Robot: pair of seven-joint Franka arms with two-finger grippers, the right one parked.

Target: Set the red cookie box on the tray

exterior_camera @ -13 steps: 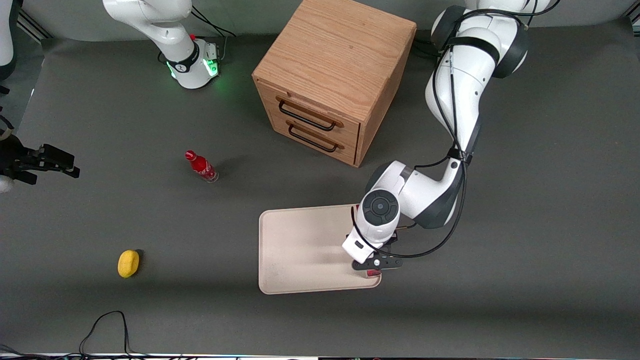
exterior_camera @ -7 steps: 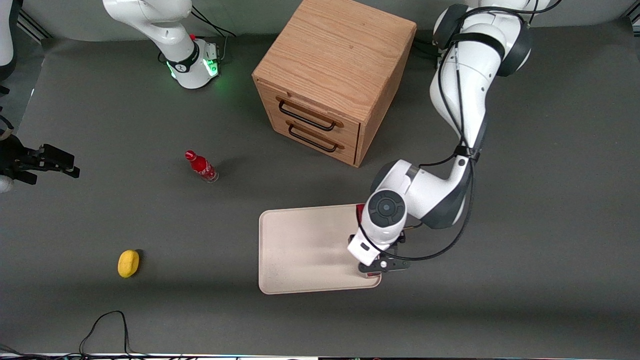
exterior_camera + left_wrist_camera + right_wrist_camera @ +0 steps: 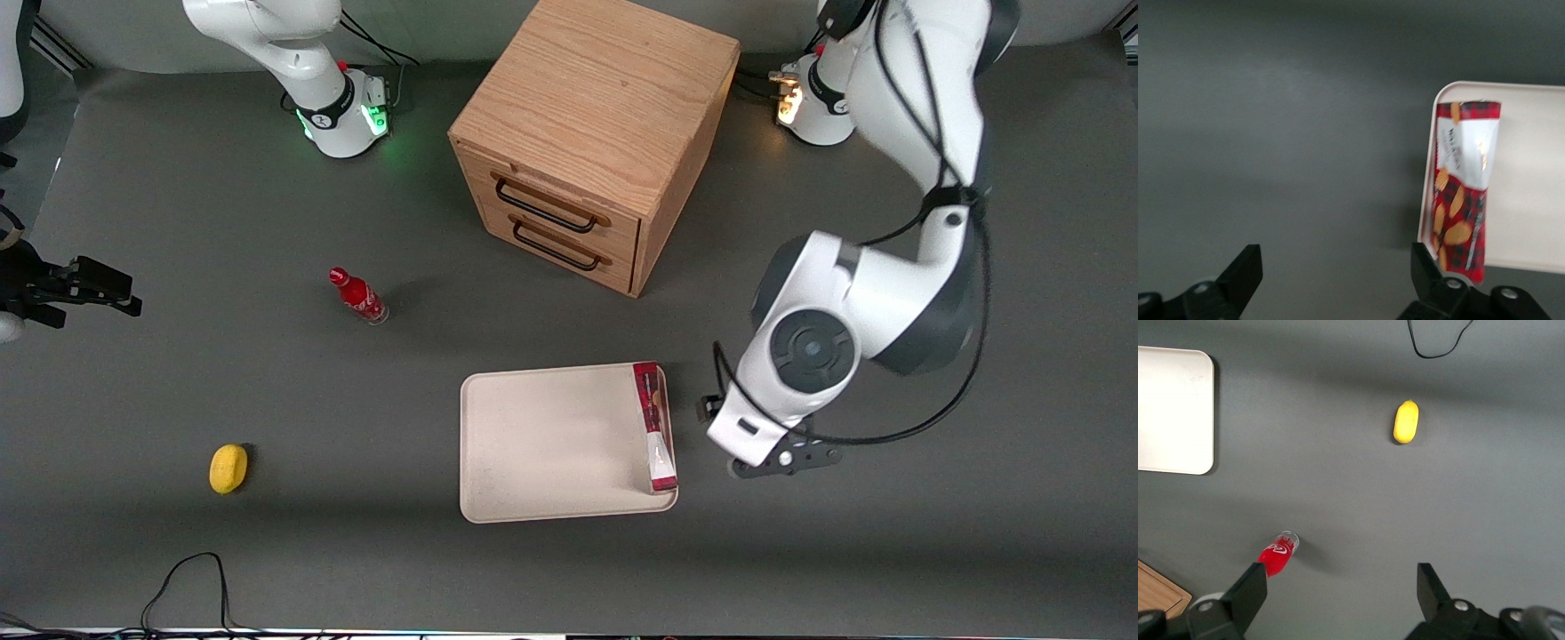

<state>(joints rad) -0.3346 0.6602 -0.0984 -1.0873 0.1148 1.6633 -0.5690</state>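
The red cookie box (image 3: 653, 426) rests on its narrow side on the cream tray (image 3: 542, 444), along the tray's short edge toward the working arm's end. It also shows in the left wrist view (image 3: 1463, 187), lying just inside the tray's rim (image 3: 1538, 220). My left gripper (image 3: 782, 464) is open and empty, raised above the bare table beside the tray, clear of the box. In the left wrist view the gripper (image 3: 1336, 277) has its two fingers wide apart with only grey table between them.
A wooden two-drawer cabinet (image 3: 591, 133) stands farther from the front camera than the tray. A small red bottle (image 3: 357, 295) and a yellow lemon-like object (image 3: 228, 468) lie toward the parked arm's end. A black cable (image 3: 191, 578) lies near the front edge.
My left gripper has let go of the red cookie box, risen and moved off the tray toward the working arm's end. The box now lies uncovered on the tray.
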